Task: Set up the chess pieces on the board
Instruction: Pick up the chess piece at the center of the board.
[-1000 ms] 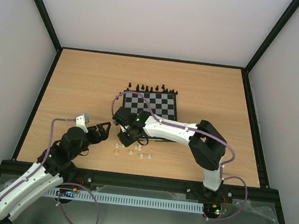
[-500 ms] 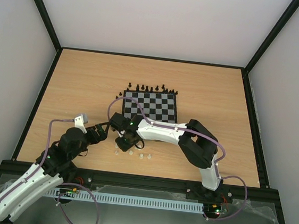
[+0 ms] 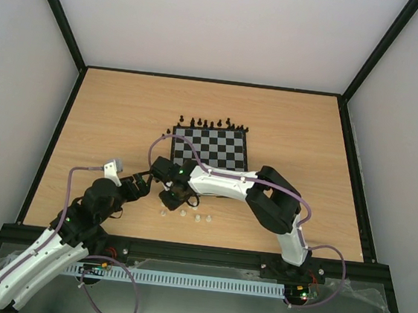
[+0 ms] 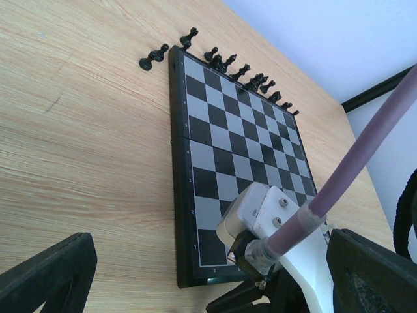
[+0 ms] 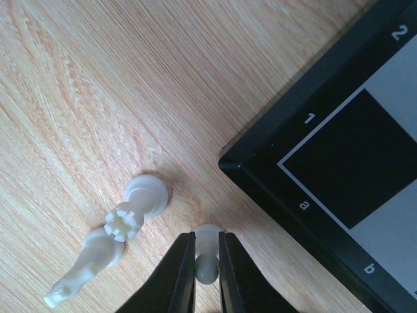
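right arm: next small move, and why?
Probably a straight lift. The right gripper looks closed on a white piece that is off the board, just by its corner. Other white pieces stand close beside it, so a sideways move might knock them.

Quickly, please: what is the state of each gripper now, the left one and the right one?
Left gripper: open, holding nothing.
Right gripper: closed on a small white chess piece.

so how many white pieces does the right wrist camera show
3: a small piece in the right gripper, a notched-top piece to its left, a long piece standing beside that. More may be off-frame.
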Robot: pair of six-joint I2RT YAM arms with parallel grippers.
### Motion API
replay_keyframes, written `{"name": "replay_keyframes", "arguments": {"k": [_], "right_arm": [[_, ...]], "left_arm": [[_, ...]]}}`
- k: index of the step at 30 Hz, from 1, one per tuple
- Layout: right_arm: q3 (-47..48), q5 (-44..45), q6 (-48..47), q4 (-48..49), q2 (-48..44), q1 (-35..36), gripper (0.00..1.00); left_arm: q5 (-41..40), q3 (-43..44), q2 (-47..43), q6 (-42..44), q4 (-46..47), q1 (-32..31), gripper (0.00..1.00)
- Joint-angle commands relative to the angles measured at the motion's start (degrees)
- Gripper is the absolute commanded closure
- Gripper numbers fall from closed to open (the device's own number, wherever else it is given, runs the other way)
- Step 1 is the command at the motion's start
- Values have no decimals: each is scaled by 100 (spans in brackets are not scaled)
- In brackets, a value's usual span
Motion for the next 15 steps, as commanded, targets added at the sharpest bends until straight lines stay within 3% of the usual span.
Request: {"name": "replay_keyframes", "arguments": {"k": [1, 4, 15], "right_arm": [[131, 50, 21, -345, 58, 24, 90], [121, 108, 21, -402, -24, 24, 95], [262, 512, -47, -666, -707, -236, 94]], "left_arm": [[-41, 135, -56, -12, -42, 34, 0], [-41, 135, -56, -12, -43, 35, 0], [-33, 142, -81, -12, -42, 36, 0]]}}
